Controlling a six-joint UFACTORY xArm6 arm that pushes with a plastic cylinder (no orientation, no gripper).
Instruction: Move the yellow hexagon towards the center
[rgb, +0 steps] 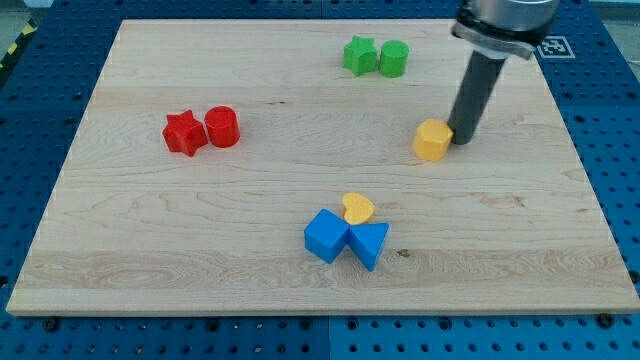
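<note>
The yellow hexagon (432, 140) lies on the wooden board (300, 260), right of the middle. My tip (461, 142) stands right against the hexagon's right side, touching it. The dark rod rises from there to the view's top right.
A yellow heart (358, 209) touches a blue cube (326, 236) and a blue triangle (369, 243) at the lower middle. A red star (184, 132) and a red cylinder (222, 127) sit at the left. A green star (359, 55) and a green cylinder (393, 58) sit at the top.
</note>
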